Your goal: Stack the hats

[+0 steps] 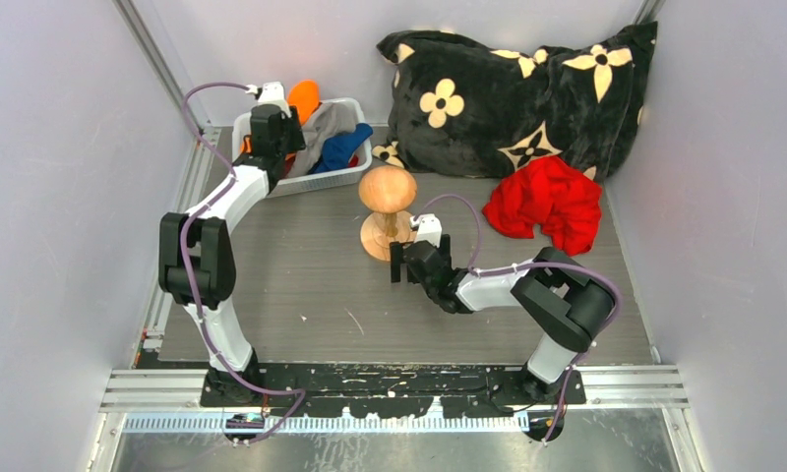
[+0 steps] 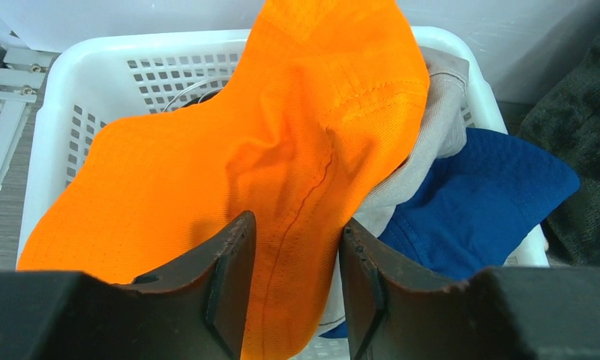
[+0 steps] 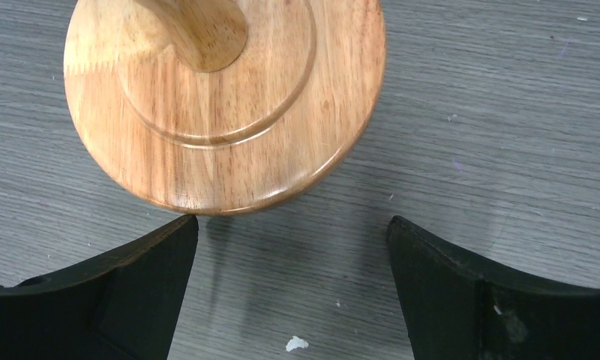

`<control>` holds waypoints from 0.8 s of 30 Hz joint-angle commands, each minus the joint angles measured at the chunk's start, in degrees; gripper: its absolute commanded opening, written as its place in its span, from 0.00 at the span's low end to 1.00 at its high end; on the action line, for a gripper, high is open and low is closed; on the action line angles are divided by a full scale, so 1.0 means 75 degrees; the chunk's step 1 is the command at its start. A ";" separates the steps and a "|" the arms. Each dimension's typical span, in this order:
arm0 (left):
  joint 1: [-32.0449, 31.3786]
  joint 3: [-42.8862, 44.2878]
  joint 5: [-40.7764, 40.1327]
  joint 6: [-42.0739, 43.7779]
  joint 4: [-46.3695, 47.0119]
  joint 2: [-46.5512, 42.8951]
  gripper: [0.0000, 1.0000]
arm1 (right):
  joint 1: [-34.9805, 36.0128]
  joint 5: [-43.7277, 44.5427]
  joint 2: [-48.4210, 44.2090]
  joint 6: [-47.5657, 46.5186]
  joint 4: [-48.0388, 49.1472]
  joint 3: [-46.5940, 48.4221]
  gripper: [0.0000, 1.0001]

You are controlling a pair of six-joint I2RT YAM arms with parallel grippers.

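Hats lie in two places. Orange hat (image 2: 282, 150) sits on top of the pile in the white basket (image 2: 79, 75) at the far left of the table (image 1: 301, 285), draped from the back rim down to the front. Grey hat (image 2: 439, 120) lies under its right edge. Blue hat (image 2: 477, 202) is to the right of that and hangs over the basket's right rim. Red hat (image 1: 547, 202) lies crumpled on the table at the far right, touching the front of the cushion (image 1: 508, 88) and well apart from the basket.

Left gripper (image 2: 297, 225) hangs over the near side of the basket. Its jaws are partly apart, with a raised fold of the orange hat between them. The cloth fills the gap, and I cannot tell whether the jaws pinch it or merely stand beside it.

Stand (image 1: 387, 192) is upright in the middle of the table, between the basket and the red hat, and its round head is bare. Right gripper (image 3: 291, 225) sits low over the table just on the near side of the stand's round base. Its jaws are spread wide with nothing between them but grey tabletop. The left fingertip is close to the base's edge, and no table shows between them.
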 commanded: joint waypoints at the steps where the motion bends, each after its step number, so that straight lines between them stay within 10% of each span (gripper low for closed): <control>1: 0.0131 0.0023 0.0037 -0.0071 0.0354 -0.0596 0.45 | -0.0137 -0.0352 0.0451 0.0166 -0.0835 -0.0057 1.00; 3: 0.0138 -0.0068 0.0049 -0.0098 0.0424 -0.0669 0.40 | -0.0147 -0.0363 0.0476 0.0138 -0.0841 0.0003 1.00; 7: 0.0139 -0.0179 0.0077 -0.0131 0.0494 -0.0776 0.01 | -0.0162 -0.0362 0.0470 0.0092 -0.0876 0.0069 1.00; 24: 0.0150 -0.0651 0.0168 -0.0439 0.0480 -0.1327 0.07 | -0.0166 -0.0418 0.0336 0.0048 -0.0870 -0.0046 1.00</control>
